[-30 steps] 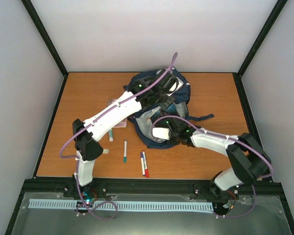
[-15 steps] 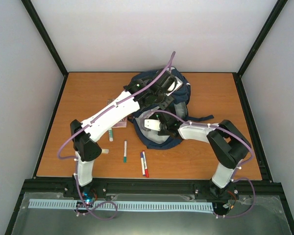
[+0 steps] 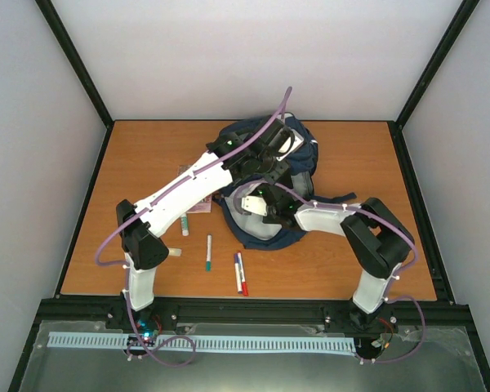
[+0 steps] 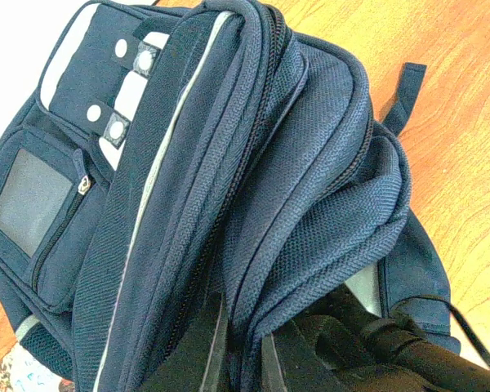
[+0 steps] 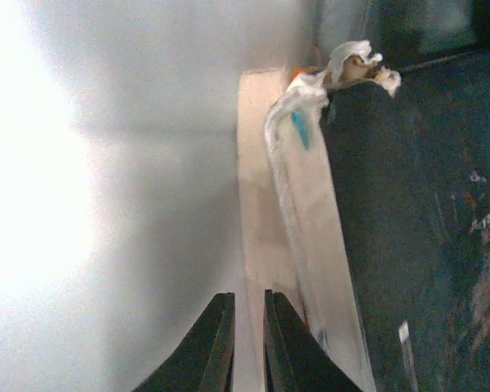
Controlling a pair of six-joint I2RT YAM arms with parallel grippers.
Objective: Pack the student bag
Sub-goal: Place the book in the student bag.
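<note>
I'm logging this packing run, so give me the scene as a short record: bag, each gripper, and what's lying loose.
bag: navy, far middle of the table, pale lining showing
left gripper: shut on the bag's fabric edge
right gripper: shut, empty, inside the bag
loose: three pens and a glue stick on the table, near side of the bag

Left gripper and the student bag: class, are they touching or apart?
Touching. The left wrist view shows the left gripper closed on a fold of the student bag, with fabric pinched between its fingers.
</note>
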